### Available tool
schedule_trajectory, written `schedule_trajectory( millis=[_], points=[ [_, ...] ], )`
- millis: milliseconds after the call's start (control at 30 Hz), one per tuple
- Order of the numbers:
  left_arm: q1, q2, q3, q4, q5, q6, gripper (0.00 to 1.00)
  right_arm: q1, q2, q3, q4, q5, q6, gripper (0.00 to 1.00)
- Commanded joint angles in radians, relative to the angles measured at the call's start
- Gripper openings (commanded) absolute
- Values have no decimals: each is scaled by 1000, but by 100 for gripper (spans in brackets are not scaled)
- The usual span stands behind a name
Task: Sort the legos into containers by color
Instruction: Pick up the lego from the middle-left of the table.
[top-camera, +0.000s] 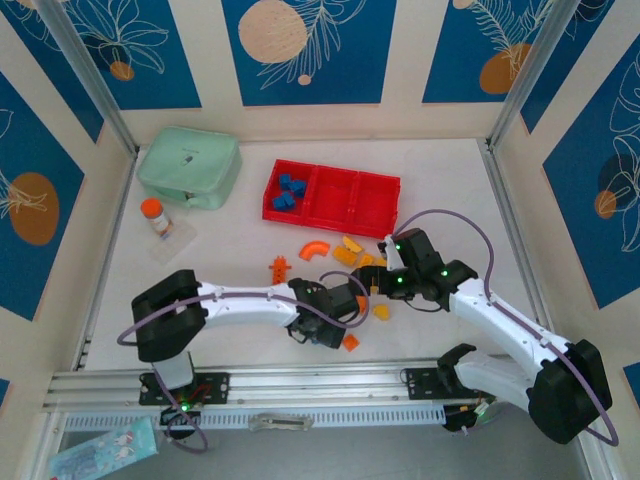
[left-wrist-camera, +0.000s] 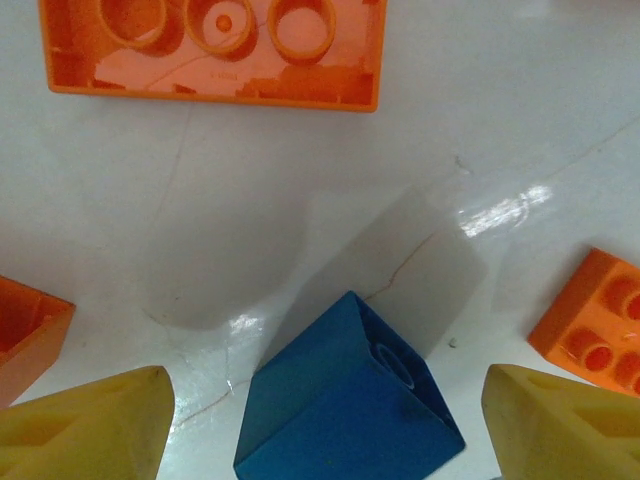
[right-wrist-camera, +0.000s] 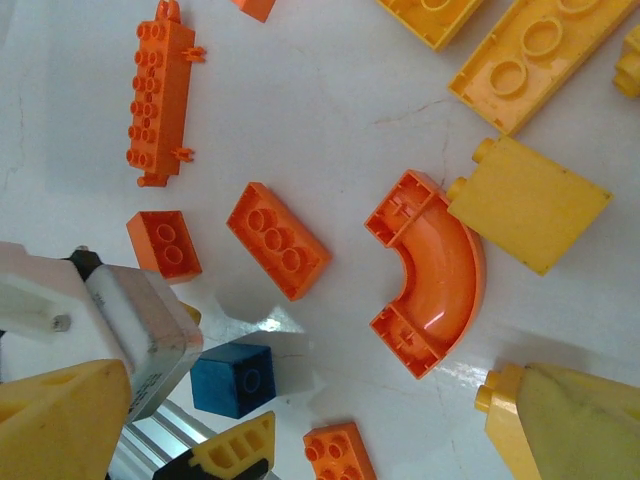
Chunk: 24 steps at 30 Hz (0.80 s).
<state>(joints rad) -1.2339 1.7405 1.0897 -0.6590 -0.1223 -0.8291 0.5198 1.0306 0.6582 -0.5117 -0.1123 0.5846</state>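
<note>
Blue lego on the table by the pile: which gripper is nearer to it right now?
Left. The left gripper straddles the blue lego, one fingertip either side. The right gripper hangs open farther off, the lego toward one finger.

Tray (top-camera: 330, 224) at far centre of table (top-camera: 450, 190); several legos (top-camera: 288, 192) in its left compartment. Box (top-camera: 188, 166) just left of tray; bottle (top-camera: 154, 216) just before box. Loose legos (top-camera: 347, 256) scattered on table before tray.
</note>
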Motion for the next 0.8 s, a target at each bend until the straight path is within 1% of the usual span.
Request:
schedule_trajectory(
  millis=[0,100,200,233,333,400,533,633,767],
  points=[
    [-9,32,18,-18,11,12,78,-9,-6,-12,6,-9,1,99],
    [-9,43,1,11,28,3,74,-13,-6,-15,9,-10,-1,99],
    [-10,44,-14,27,32,-7,68,-16,-7,-16,10,-12,-3,99],
    [-9,42,-16,31,30,-7,67,-17,-7,-16,11,-12,-5,99],
    [-10,36,-19,29,17,-7,59,-18,-10,-17,14,-10,-6,99],
    [-9,29,-19,22,11,-8,56,-20,-12,-13,14,-12,-6,99],
    [-9,-4,-19,0,-13,-7,52,-21,-17,-4,10,-12,-14,99],
    [-4,-46,-13,-22,-42,7,52,-21,-21,10,8,-15,-21,99],
    [16,-118,18,-90,-119,45,51,-21,-17,35,14,-21,-31,99]
  ],
)
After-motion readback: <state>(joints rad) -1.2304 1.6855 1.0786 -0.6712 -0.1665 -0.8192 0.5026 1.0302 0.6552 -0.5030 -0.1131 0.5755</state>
